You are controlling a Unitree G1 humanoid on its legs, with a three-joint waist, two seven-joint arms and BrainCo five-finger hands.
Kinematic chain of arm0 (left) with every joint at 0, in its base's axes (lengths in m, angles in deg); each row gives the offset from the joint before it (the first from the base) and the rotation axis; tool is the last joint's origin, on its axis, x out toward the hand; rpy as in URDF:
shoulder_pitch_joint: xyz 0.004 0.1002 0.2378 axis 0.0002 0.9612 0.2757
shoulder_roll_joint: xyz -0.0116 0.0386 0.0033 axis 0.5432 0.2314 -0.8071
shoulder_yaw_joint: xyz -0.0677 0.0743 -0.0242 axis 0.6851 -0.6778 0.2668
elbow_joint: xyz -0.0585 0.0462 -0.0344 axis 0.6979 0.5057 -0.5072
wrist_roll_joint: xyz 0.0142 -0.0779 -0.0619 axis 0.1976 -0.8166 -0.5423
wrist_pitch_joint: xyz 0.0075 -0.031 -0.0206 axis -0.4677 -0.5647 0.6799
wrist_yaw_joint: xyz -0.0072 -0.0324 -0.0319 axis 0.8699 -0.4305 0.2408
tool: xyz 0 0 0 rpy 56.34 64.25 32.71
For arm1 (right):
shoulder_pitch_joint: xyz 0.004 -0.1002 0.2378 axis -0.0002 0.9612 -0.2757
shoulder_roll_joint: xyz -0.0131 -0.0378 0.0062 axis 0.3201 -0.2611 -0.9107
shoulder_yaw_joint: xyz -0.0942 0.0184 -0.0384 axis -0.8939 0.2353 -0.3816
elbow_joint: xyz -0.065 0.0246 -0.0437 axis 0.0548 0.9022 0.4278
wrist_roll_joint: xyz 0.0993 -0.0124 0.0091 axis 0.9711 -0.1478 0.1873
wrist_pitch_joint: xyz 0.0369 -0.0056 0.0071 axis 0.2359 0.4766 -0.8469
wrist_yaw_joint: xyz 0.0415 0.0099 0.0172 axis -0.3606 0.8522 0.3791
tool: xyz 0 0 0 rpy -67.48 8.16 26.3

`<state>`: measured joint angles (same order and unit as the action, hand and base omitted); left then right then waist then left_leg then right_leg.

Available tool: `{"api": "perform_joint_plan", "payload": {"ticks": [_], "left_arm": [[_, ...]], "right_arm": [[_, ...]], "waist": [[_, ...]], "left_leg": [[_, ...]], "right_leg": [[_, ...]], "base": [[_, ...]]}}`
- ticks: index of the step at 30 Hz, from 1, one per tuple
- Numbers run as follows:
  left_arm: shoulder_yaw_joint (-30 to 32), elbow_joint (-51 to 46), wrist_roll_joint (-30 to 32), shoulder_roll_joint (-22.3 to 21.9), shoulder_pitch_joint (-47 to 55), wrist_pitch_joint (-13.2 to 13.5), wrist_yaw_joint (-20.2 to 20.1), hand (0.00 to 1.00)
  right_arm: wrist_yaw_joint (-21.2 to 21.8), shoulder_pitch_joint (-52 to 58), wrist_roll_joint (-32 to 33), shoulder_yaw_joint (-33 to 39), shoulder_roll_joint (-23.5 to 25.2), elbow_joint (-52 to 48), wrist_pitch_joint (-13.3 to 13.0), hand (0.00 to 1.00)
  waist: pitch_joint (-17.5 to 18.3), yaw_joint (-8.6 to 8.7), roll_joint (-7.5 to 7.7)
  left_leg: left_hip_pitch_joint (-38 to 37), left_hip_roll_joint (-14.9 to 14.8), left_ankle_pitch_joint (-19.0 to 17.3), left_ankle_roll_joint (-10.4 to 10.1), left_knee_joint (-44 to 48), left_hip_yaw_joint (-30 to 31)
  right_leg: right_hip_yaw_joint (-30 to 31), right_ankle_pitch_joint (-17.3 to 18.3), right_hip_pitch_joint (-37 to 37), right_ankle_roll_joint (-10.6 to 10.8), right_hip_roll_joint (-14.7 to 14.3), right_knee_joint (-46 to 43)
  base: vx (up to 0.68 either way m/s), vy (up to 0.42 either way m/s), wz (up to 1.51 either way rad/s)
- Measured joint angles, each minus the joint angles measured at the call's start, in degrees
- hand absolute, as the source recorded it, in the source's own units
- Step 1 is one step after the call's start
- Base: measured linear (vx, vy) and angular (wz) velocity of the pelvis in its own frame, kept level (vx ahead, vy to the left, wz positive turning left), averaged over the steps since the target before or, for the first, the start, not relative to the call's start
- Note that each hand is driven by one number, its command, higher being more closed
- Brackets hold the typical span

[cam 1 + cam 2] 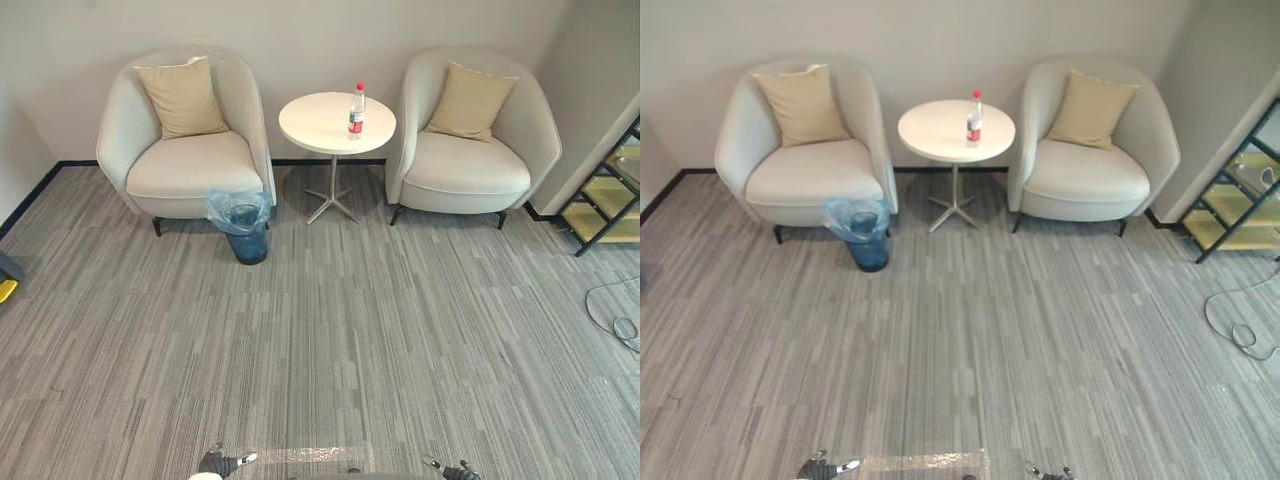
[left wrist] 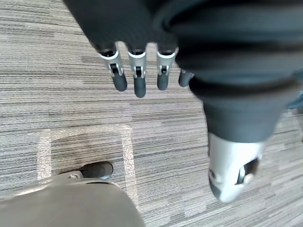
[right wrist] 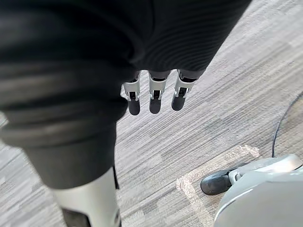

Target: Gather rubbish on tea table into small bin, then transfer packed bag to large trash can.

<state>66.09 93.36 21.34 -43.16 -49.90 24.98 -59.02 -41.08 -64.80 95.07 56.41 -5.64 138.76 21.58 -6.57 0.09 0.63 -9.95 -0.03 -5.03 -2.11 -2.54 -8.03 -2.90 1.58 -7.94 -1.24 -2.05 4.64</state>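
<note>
The only rubbish in sight is one clear bottle with a red cap and red label. It stands upright at about 2 o'clock on the round white table, about halfway out to the rim.

The table sits at 12 o'clock in the head view, between the left armchair at 10 o'clock and the right armchair at 2 o'clock. Each has one tan cushion propped against its back.

The small bin stands on the carpet at about 7 o'clock from the table, just in front of the left armchair. It is lined with a blue bag whose edge spreads out over the rim. I judge that this keeps the mouth open so rubbish can drop straight in and the bag can be lifted out once full.

Count: one bottle, one table, one bin, one bag, two armchairs, two cushions.

The left robot hand and the right robot hand hang at 7 and 5 o'clock of the head view, well apart from the table. Their fingers are straight and slack above the carpet and hold nothing. By my reading, the robot has to walk to the table before it can reach for the bottle.
</note>
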Motion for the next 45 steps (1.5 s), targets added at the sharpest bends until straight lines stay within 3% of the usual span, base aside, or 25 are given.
{"api": "perform_joint_plan", "payload": {"ticks": [4,6,8,10,13,15,17,18,20,22,24,25,28,30,32,33,34,35,36,37,40,41,42,44,45], "left_arm": [[0.8,-0.4,0.0,-0.1,-1.0,0.0,-0.2,0.0],[3.3,-3.3,-0.1,-0.2,-0.7,-0.2,-0.2,0.0],[4.9,-5.3,-0.2,-1.1,0.2,-0.2,0.0,0.0],[5.2,-6.5,-0.3,-1.7,0.8,-0.2,0.2,0.0],[5.2,-7.2,-0.7,-1.8,1.0,-0.1,0.2,0.0],[5.2,-7.4,-0.7,-1.8,0.7,-0.1,0.3,0.0],[5.1,-7.4,-0.7,-2.3,0.7,0.1,0.3,0.0],[5.2,-6.8,-0.8,-1.8,0.7,0.1,0.2,0.0],[5.2,-6.8,-0.7,-0.8,0.3,0.1,0.3,0.0],[5.2,-6.8,-0.9,-0.1,0.1,0.1,0.3,0.0],[5.0,-6.8,-1.2,0.0,0.0,0.0,0.4,0.0],[4.4,-6.8,-1.2,0.1,-0.3,0.0,0.4,0.0],[3.8,-6.5,-1.3,-0.6,-1.9,0.0,0.3,0.0],[2.9,-5.8,-1.9,-3.3,-3.3,0.1,0.2,0.0],[1.7,-4.9,-1.8,-4.3,-4.4,0.3,-0.1,0.0],[1.7,-4.5,-1.8,-4.6,-4.9,0.3,-0.1,0.0],[1.6,-4.0,-1.8,-5.1,-5.2,0.3,-0.1,0.0],[1.8,-3.9,-1.8,-5.4,-5.2,0.3,-0.2,0.0],[2.3,-3.3,-1.8,-5.6,-5.6,0.3,-0.1,0.0],[3.1,-2.7,-1.8,-7.0,-5.9,0.3,-0.1,0.0],[4.5,-2.6,-1.4,-9.7,-6.1,0.2,-0.1,0.0],[4.6,-3.2,-1.2,-9.8,-6.0,0.2,-0.2,0.0],[4.7,-4.5,-1.1,-10.0,-5.8,0.3,-0.2,0.0],[4.7,-6.6,-1.1,-10.0,-5.5,0.3,-0.2,0.0],[4.6,-7.6,-1.2,-9.9,-5.4,0.3,-0.2,0.0]], "right_arm": [[0.0,0.6,2.5,0.1,0.3,-1.4,-0.5,0.0],[-0.2,2.0,4.1,0.6,1.7,-4.3,-0.6,0.0],[-0.5,2.1,5.0,0.6,1.6,-5.7,-0.6,0.0],[-0.6,2.6,6.1,0.5,1.5,-7.1,-0.6,0.0],[-0.7,2.1,6.2,0.4,1.4,-7.1,-0.5,0.0],[-1.0,1.3,6.2,0.3,1.5,-7.0,-0.5,0.0],[-1.1,0.4,6.2,-0.2,1.7,-6.6,-0.5,0.0],[-1.2,0.0,6.0,-1.1,2.2,-6.2,-0.5,0.0],[-0.9,-0.2,6.0,-1.9,3.1,-6.4,-0.5,0.0],[-0.9,-0.2,5.5,-1.9,4.1,-6.5,-0.5,0.0],[-0.2,-0.4,3.6,-2.0,4.1,-6.8,-0.4,0.0],[0.1,-0.5,3.4,-2.0,3.9,-7.1,-0.5,0.0],[0.7,-1.0,1.7,-2.1,3.2,-7.3,-0.4,0.0],[0.7,-1.7,1.5,-2.3,2.5,-7.1,-0.4,0.0],[0.9,-2.6,1.4,-2.4,2.5,-7.2,-0.4,0.0],[1.0,-3.0,1.5,-2.4,2.5,-7.1,-0.4,0.0],[1.0,-3.1,1.4,-2.5,2.4,-6.9,-0.4,0.0],[1.0,-2.7,1.5,-2.5,2.5,-6.7,-0.4,0.0],[1.2,-2.6,1.8,-2.7,2.3,-6.6,-0.4,0.0],[1.2,-3.4,1.4,-3.1,1.1,-6.8,-0.4,0.0],[1.2,-3.3,1.5,-3.2,0.0,-6.8,-0.5,0.0],[1.1,-3.2,1.5,-3.4,-0.1,-6.9,-0.4,0.0],[1.1,-2.7,1.5,-3.6,0.0,-6.9,-0.4,0.0],[1.1,-2.0,1.5,-4.1,0.3,-6.9,-0.4,0.0],[1.0,-2.0,1.7,-4.0,0.7,-7.0,-0.4,0.0]], "waist": [[-1.6,0.07,-0.24],[-3.0,0.1,0.69],[-4.0,-0.2,0.35],[-4.1,-0.11,-0.55],[-4.1,-0.52,-0.59],[-4.1,-0.65,-0.42],[-3.9,-1.17,-1.03],[-3.3,-1.91,-0.41],[-2.3,-2.06,1.18],[-2.4,-2.56,2.95],[-2.3,-2.74,3.48],[-2.4,-2.67,3.27],[-3.1,-2.42,2.15],[-3.4,-1.62,1.52],[-3.3,-0.48,1.34],[-3.3,-0.16,1.4],[-3.3,0.02,1.51],[-2.9,0.11,2.43],[-2.8,0.15,2.61],[-2.8,-0.12,-0.4],[-3.2,0.37,-3.24],[-3.3,0.41,-3.34],[-3.4,0.09,-3.19],[-3.7,-0.55,-2.64],[-4.0,-0.62,-2.06]], "left_leg": [[5.0,-3.2,-7.4,-2.0,13.5,-2.3],[11.1,-5.7,-8.4,-3.1,29.6,-5.4],[16.5,-8.6,-9.8,-1.2,41.6,-7.2],[19.5,-10.1,-11.3,-1.7,44.8,-7.2],[23.1,-9.1,-11.6,-1.8,39.1,-7.3],[26.2,-5.9,-8.3,-1.1,30.3,-7.3],[26.7,-3.0,0.0,-1.5,16.6,-5.8],[26.6,-2.2,2.9,1.6,18.1,-6.1],[26.6,-1.1,0.2,2.4,19.0,-7.0],[23.4,0.0,-2.1,3.9,19.6,-9.2],[17.7,0.8,-4.8,4.5,18.4,-10.0],[15.3,1.0,-5.9,4.3,17.5,-10.0],[7.0,0.7,-7.3,3.7,13.2,-9.9],[2.0,-1.0,-7.3,3.7,11.3,-9.6],[0.8,-2.4,-7.3,3.7,11.2,-8.0],[0.5,-2.7,-7.3,3.7,11.2,-7.0],[-0.5,-2.6,-7.3,3.6,10.7,-6.1],[-1.5,-1.5,-8.1,2.2,10.7,-4.5],[-2.5,-1.3,-9.6,-0.1,10.7,-2.9],[-3.4,-3.5,-10.1,-0.9,10.9,-2.2],[-0.8,-7.3,-10.6,-2.0,21.2,0.0],[2.6,-9.2,-10.4,-2.7,30.0,0.8],[7.0,-12.0,-9.2,-4.8,41.8,0.9],[12.9,-15.4,-9.4,-4.7,53.6,-0.5],[15.6,-15.9,-9.7,-4.7,54.8,-2.3]], "right_leg": [[0.8,3.7,1.1,-2.0,-1.5,-4.9],[1.8,6.6,2.0,-3.5,-1.3,-8.3],[3.1,8.7,1.7,-4.2,-1.4,-10.9],[4.8,10.3,1.0,-5.0,-1.2,-12.5],[7.4,12.5,-0.6,-4.3,1.0,-12.5],[8.6,14.0,-1.3,-3.1,3.8,-12.1],[10.7,16.3,-1.9,-0.9,5.4,-12.0],[12.4,17.3,-2.5,-0.4,6.3,-12.5],[13.0,16.7,-1.1,-0.1,7.4,-16.1],[13.1,16.3,1.8,1.8,8.3,-27.3],[11.8,14.1,6.8,11.7,8.8,-43.0],[10.0,14.1,9.7,13.3,8.8,-50.4],[1.3,16.9,17.6,8.1,10.2,-59.9],[-4.3,19.0,21.5,4.6,10.1,-53.9],[-5.7,17.9,24.4,4.0,9.0,-45.0],[-5.4,16.1,25.3,3.7,8.6,-40.1],[-3.8,11.8,25.8,3.5,7.9,-33.4],[-1.5,3.4,25.7,2.4,8.1,-26.1],[-0.4,1.3,25.8,2.3,8.2,-27.1],[-1.7,2.5,25.8,1.5,6.9,-29.6],[-5.2,7.5,21.4,0.5,5.3,-29.0],[-6.4,8.6,18.9,0.1,4.7,-28.1],[-7.3,10.1,16.0,-0.4,3.6,-27.0],[-8.1,12.4,11.6,-1.1,2.3,-25.6],[-8.6,12.9,9.3,-1.2,2.1,-24.2]], "base": [[0.03,-0.073,-0.24],[0.06,-0.09,-0.18],[0.15,-0.072,-0.34],[0.24,-0.001,-0.35],[0.32,0.124,-0.45],[0.42,0.211,-0.32],[0.5,0.292,-0.6],[0.49,0.301,-0.64],[0.53,0.278,-0.27],[0.53,0.223,-0.23],[0.48,0.172,-0.34],[0.42,0.148,-0.25],[0.42,0.088,-0.05],[0.38,-0.034,0.15],[0.35,-0.108,0.36],[0.36,-0.178,0.48],[0.46,-0.25,0.56],[0.4,-0.25,0.57],[0.37,-0.237,0.38],[0.35,-0.235,0.25],[0.34,-0.251,0.46],[0.35,-0.3,0.61],[0.27,-0.232,0.33],[0.26,-0.167,0.13],[0.28,-0.127,0.09]]}}
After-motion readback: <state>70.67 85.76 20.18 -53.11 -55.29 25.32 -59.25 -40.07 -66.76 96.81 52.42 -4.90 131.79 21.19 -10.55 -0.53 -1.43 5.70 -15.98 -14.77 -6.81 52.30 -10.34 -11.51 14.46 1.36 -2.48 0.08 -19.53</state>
